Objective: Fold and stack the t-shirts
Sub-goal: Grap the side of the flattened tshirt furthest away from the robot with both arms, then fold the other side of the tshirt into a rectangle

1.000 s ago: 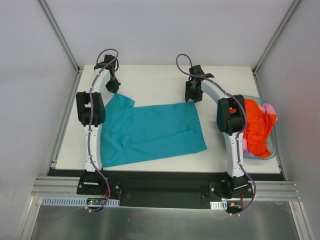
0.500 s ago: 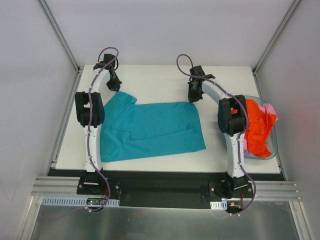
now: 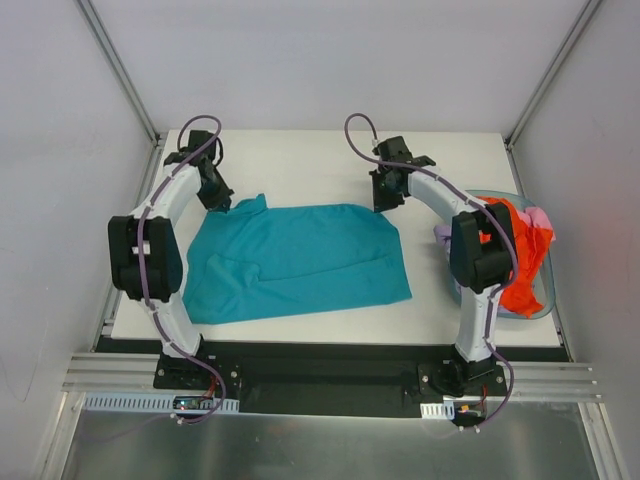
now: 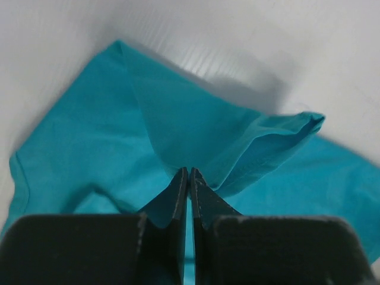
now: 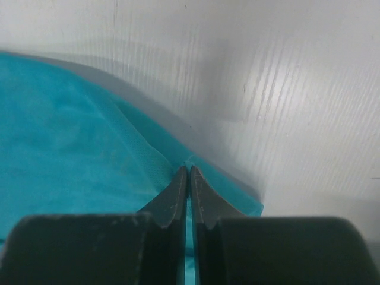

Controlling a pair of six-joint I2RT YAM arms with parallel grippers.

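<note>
Your teal t-shirt lay spread, soft and lightly wrinkled, across the middle of the white table. Your left gripper was pinched tight on its far-left sleeve, tenting a fold. Your right gripper was clamped on the hem at the far-right corner. Up close the tabletop showed fine ribbing. At the right edge, an orange-red shirt and a pink shirt sat heaped in a bluish see-through tub. Plain white walls enclosed the cell.

A plain teal t-shirt lies mid-frame on a white table. At the right edge, a bluish see-through tub holds an orange-red t-shirt, a pink t-shirt and a lavender t-shirt. The left arm and right arm are white with black joints and purple cables.
</note>
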